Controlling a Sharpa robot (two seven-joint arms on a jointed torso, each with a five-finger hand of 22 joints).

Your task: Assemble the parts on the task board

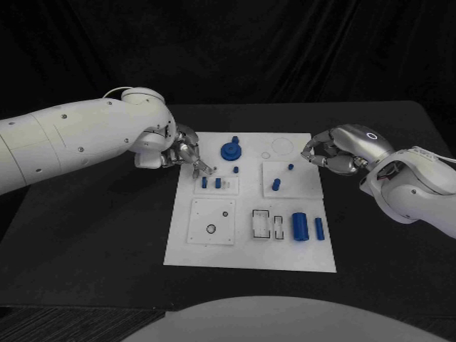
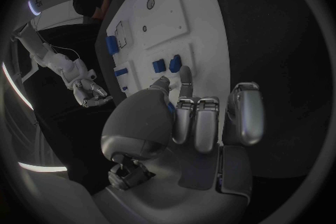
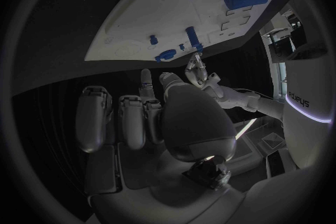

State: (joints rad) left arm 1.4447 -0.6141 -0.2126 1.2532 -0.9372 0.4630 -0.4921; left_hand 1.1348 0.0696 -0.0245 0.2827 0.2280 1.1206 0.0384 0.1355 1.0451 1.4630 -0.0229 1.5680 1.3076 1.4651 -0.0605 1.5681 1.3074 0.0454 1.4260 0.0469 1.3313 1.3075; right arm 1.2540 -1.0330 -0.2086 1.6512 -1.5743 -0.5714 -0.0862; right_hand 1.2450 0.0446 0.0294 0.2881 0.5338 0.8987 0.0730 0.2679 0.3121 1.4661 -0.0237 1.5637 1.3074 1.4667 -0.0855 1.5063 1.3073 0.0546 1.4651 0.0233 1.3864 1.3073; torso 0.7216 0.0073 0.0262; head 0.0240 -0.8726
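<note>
Blue cylinders (image 1: 308, 226): you have two, lying lengthwise along the task board (image 1: 251, 246).
Left hand (image 1: 183, 151): fingers curled, empty.
Right hand (image 1: 325, 151): curled, empty.

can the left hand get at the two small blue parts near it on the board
Probably yes. The left hand hovers at the board's left edge, fingers pointing at the two small blue parts, with nothing between them. The right hand stays across the board.

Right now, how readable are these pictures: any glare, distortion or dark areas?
Head view: task board evenly lit and sharp, no glare, table around it very dark. Left wrist view: fisheye bends the board's edges. Right wrist view: same bending, dim below the board.
</note>
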